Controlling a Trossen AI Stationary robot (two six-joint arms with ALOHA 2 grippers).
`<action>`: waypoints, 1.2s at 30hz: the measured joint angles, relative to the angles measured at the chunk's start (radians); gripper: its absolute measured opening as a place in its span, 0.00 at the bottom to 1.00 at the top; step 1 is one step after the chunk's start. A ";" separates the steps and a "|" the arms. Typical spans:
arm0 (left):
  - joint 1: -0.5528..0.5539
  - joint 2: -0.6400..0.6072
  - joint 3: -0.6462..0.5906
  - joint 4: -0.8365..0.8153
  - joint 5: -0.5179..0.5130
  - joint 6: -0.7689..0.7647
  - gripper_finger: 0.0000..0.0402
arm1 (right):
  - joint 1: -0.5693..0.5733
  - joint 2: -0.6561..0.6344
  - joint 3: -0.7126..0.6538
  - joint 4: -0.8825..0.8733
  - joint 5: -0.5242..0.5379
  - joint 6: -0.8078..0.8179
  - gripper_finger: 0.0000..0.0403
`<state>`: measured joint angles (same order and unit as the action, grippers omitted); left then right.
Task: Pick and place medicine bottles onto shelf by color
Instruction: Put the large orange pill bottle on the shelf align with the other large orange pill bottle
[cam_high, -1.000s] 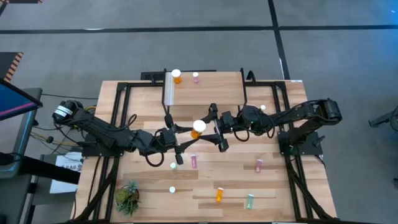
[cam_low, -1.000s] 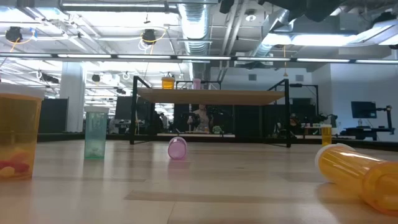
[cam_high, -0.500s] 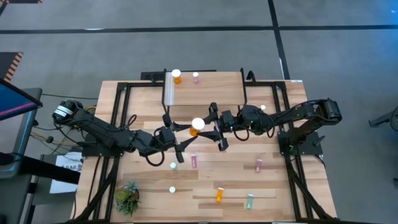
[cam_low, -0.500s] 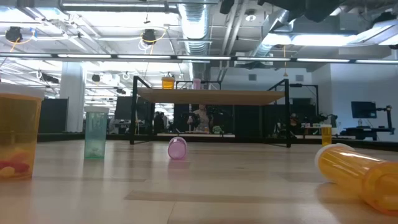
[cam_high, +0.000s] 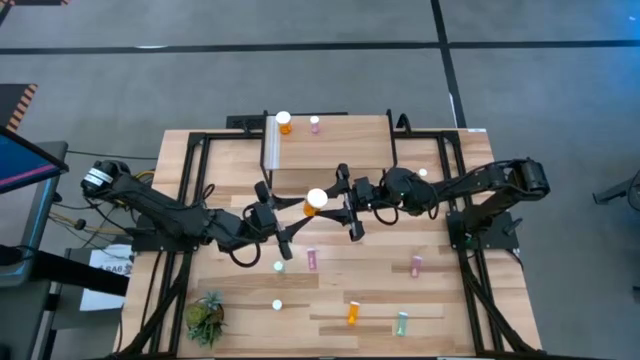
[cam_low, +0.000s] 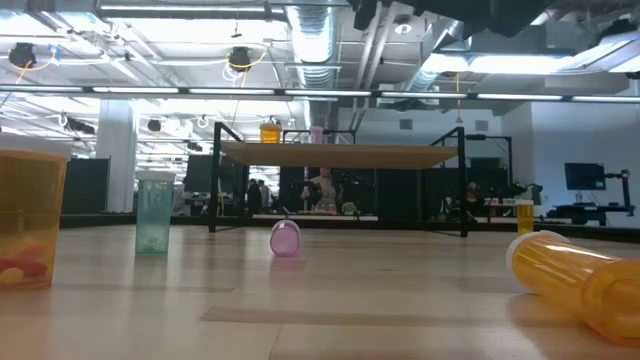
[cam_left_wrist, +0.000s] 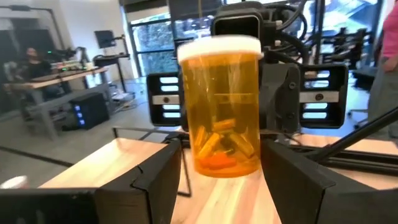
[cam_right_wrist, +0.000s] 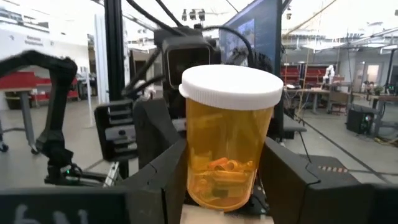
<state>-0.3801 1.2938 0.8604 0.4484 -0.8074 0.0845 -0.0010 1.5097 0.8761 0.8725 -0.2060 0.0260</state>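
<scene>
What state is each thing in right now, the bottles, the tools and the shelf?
Big orange bottle: upright, capped, in the right tool.
Right tool: shut on the bottle.
Left tool: open.
Shelf: bears two upright bottles.
Floor-level pink bottle: on its side.
Green bottle: upright.

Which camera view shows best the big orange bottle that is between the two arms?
The right wrist view: the big orange bottle fills the picture, cap and pills clear. The left wrist view shows it nearly as well, the high view mainly its white cap, and the low view does not show it.

Grey floor (cam_high: 540, 60), exposed ducts (cam_low: 310, 45), distant desks (cam_left_wrist: 62, 78).
</scene>
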 joint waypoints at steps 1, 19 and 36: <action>-0.007 -0.009 0.000 -0.016 -0.017 -0.001 0.51 | -0.004 0.000 0.000 -0.011 -0.001 -0.001 0.47; -0.015 -0.123 0.160 -0.575 0.014 -0.302 0.51 | -0.038 0.000 0.000 -0.257 0.159 -0.226 0.47; 0.148 0.132 0.615 -1.152 0.253 -0.287 0.80 | -0.039 0.000 0.000 -0.300 0.210 -0.247 0.48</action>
<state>-0.2324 1.4254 1.4759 -0.7032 -0.5546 -0.2026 -0.0399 1.5097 0.8757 0.5722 0.0039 -0.2214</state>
